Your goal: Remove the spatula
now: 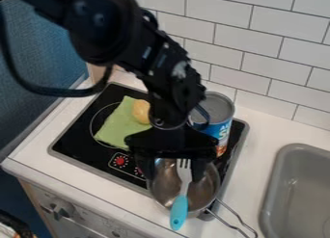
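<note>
The spatula (180, 200), blue-handled with a fork-like head, lies in your metal pan (204, 190), handle across the near rim. Your gripper (175, 174) hangs above, fingers spread either side of the head. Behind stands a can (216, 128); a green cloth (118, 127) lies on the stove (82, 143).

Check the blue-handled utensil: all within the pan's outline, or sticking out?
Sticking out. The utensil's tines show over the pan, but its handle's end passes the near rim.

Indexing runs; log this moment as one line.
gripper: above pan, jaws open | fork: in pan, handle over rim | cloth, can: on stove | removal: pending
</note>
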You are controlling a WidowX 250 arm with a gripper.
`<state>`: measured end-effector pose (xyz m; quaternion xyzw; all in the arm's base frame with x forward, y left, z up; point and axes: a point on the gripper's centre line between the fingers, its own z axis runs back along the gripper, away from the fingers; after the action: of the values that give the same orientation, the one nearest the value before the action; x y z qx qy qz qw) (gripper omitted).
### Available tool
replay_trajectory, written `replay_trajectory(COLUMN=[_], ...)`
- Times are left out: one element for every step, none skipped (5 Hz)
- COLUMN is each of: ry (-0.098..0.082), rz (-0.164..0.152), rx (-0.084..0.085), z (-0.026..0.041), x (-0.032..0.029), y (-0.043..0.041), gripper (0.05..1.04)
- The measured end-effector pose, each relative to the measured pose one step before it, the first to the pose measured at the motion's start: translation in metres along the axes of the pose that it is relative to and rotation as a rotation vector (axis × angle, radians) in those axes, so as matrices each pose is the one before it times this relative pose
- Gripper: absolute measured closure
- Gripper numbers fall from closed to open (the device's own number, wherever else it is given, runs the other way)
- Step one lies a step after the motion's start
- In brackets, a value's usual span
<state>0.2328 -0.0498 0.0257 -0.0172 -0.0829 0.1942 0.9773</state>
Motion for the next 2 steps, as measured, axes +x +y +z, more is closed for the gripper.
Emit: replay_trajectory(ry=[0.01,0.0035], rz=[0.0142,-0.0168], rx=[0.0118,0.0204], z=[-0.00625,-0.00992], x=[0.00137,0.00002], y=[-0.00099,-0.00718], gripper=[0.085,0.085])
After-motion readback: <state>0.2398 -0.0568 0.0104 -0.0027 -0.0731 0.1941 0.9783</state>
